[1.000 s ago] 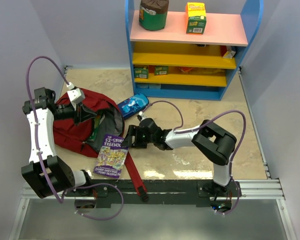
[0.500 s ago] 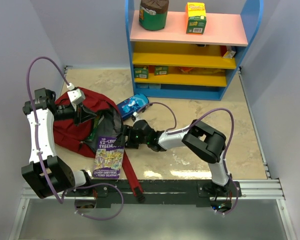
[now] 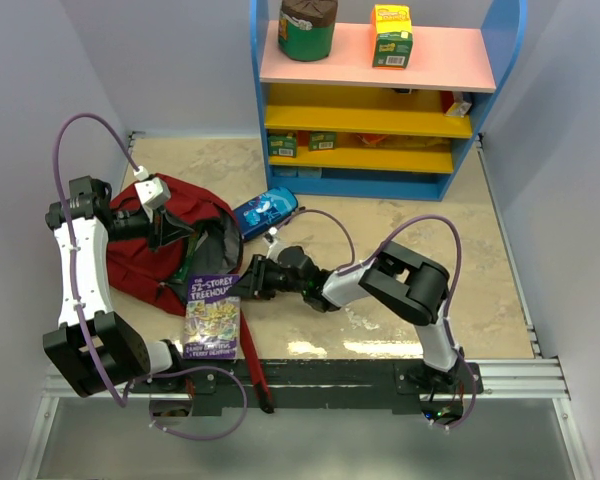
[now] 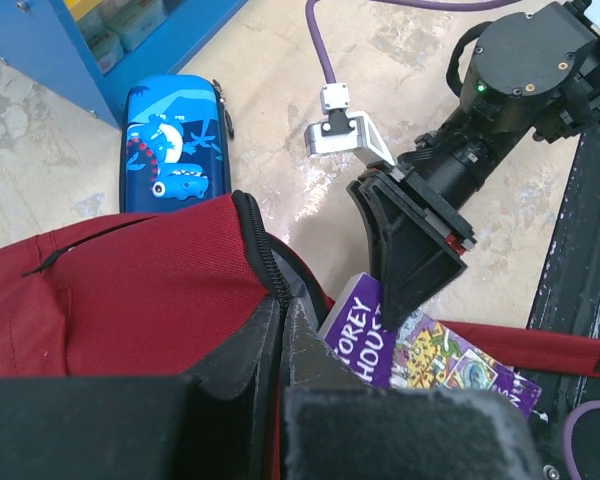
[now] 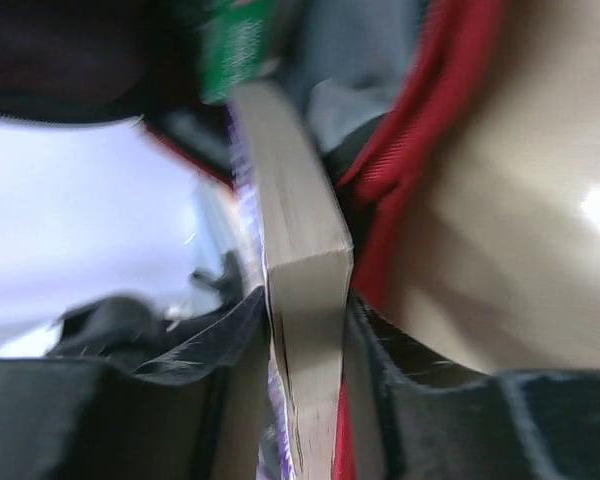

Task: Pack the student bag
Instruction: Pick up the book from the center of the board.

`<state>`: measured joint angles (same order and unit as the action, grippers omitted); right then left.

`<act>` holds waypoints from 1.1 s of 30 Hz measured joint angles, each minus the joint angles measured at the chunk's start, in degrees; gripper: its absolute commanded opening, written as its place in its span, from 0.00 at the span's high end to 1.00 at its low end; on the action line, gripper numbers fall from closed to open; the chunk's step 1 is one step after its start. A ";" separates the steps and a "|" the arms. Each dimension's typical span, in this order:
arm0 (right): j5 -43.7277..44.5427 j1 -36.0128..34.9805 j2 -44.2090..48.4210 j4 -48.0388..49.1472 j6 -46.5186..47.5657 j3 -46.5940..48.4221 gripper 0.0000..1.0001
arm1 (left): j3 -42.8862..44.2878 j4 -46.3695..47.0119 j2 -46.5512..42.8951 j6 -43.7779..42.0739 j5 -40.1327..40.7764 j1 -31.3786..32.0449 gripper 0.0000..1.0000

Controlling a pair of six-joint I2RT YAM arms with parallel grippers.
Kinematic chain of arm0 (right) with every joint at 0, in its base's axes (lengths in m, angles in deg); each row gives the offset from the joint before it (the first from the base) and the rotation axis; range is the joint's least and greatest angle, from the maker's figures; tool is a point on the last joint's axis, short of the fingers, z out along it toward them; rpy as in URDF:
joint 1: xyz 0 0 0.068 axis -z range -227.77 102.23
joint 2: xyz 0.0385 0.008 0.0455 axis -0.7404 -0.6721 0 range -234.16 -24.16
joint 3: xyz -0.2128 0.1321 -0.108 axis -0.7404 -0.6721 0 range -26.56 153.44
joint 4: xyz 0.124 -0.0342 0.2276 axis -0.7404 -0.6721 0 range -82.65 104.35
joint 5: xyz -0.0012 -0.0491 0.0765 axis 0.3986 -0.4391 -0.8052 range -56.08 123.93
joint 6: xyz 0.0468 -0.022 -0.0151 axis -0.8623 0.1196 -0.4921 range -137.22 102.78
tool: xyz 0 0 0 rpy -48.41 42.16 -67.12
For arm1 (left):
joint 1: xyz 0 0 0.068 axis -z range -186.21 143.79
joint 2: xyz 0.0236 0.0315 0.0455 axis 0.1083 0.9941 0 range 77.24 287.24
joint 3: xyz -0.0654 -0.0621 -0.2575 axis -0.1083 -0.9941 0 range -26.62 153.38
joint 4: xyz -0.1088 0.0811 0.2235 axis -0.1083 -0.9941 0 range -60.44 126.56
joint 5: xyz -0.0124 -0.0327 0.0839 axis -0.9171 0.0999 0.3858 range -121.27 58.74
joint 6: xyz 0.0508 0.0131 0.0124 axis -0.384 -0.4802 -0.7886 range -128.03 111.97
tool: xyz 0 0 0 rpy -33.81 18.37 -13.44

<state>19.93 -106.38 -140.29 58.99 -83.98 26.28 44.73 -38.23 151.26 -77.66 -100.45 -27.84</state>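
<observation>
- Top external view: the student bag lies flat on the table, with its open mouth turned toward my right arm.
- My left pincer is together. It pinches the zip edge at the bag's mouth and holds that lip up so the mouth gapes.
- My right pincer sits just outside the bag's mouth, clamped on the book. In the right wrist view the page edges are squeezed between both pads.
- Key relation: the mouth lies to the left of my right pincer, just past the book's gripped end.
- The book's long axis runs from the bag's mouth toward the near table edge, so it lies across the way in rather than pointing into it.
- My guess is that the far end has to swing left and tip under the lifted lip.
- My left arm is the one nearer the bag, but it is busy holding the lip. The right arm has the book.
- Book cover: purple, reads "52-STOREY TREEHOU…". The author line can just be made out as Andy Griffiths and Terry Denton.
- Inside the bag's mouth there is a green item with white print, too blurred to read.
- Pencil case: blue with cartoon dinosaurs, just behind the bag's mouth. I can read no writing on it.
- Shelf unit, well behind the bag: the labels on its tub and box are unreadable.
</observation>
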 measured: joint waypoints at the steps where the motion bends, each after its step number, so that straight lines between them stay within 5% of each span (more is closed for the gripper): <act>1: -1.62 -0.13 -0.20 1.81 0.26 0.09 0.57 | 0.00 0.02 0.00 0.00 0.00 0.00 1.00; 8: -9.46 -1.51 -3.93 6.40 2.47 4.09 0.50 | 0.00 -0.02 -0.02 0.15 0.00 0.00 1.00; 14: -9.55 -2.36 -4.26 4.72 5.07 4.57 0.59 | 0.00 -0.02 -0.02 0.17 0.00 0.00 1.00; 24: -4.46 -4.96 9.03 -15.78 13.40 4.61 0.59 | 0.00 0.00 -0.02 0.11 0.02 0.00 1.00; 29: -0.31 -6.97 9.38 -19.74 14.23 4.46 0.93 | 0.00 0.00 -0.02 0.11 0.02 0.00 1.00; 33: 2.67 -7.39 10.97 -20.31 14.56 3.30 1.00 | 0.00 0.00 -0.02 0.11 0.02 0.00 1.00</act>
<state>22.59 -113.77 -129.32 38.69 -69.42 29.58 44.73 -38.23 151.24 -77.55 -100.43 -27.84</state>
